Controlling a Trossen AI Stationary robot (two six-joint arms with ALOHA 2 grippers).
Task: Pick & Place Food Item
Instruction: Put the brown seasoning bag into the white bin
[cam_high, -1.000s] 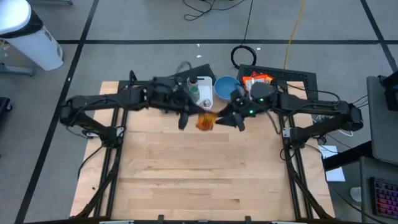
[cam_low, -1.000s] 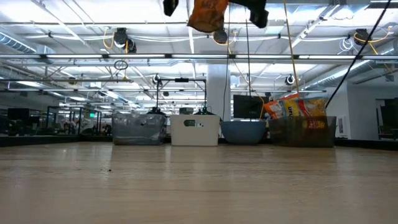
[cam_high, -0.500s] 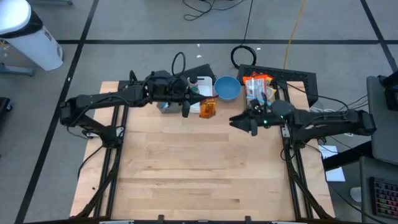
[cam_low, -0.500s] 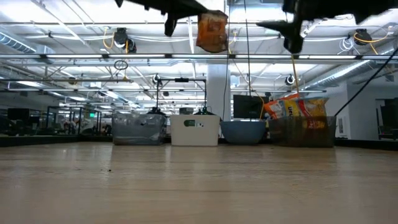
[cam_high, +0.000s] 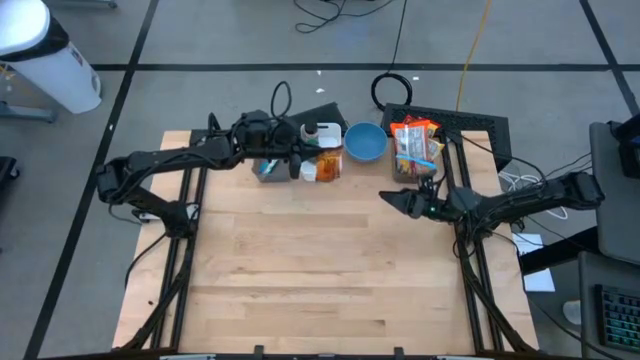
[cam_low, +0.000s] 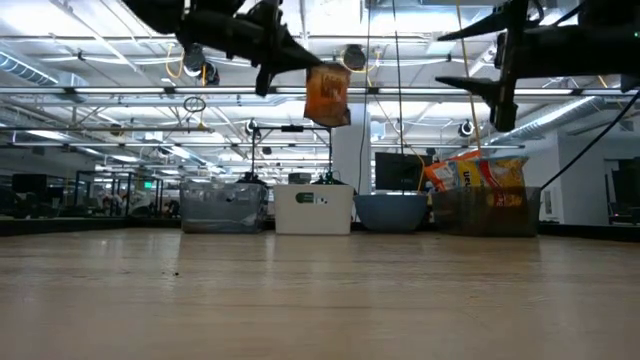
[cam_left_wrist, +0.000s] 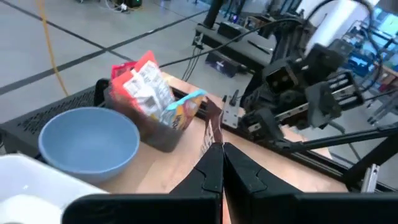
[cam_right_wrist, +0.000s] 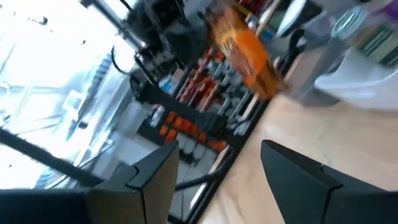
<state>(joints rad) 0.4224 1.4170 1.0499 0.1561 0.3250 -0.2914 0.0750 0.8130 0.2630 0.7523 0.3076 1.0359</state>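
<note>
My left gripper (cam_high: 308, 166) is shut on an orange snack bag (cam_high: 330, 166) and holds it high above the far part of the table, beside the white bin (cam_high: 322, 143). In the low view the bag (cam_low: 327, 95) hangs under the gripper (cam_low: 298, 60). My right gripper (cam_high: 392, 198) is open and empty, out over the table's right part. It points toward the bag, which shows in the right wrist view (cam_right_wrist: 245, 50). My left gripper pinches the bag's upper edge (cam_left_wrist: 213, 132) between its two fingers (cam_left_wrist: 206, 177). The fingers come from the table's left, slanting a little down. The bag hangs below them, edge-on to the wrist camera and lifted clear of the table and the bin.
Along the far edge stand a clear container (cam_high: 265, 167), the white bin holding a bottle, a blue bowl (cam_high: 365, 141) and a dark basket (cam_high: 440, 150) with several snack bags (cam_high: 412, 140). The wooden tabletop (cam_high: 320, 280) stretches toward the near edge.
My left gripper has carried the orange bag from the middle of the table toward the far edge, to the white bin, and lower. My right gripper has drawn away from the bag toward the table's right edge.
</note>
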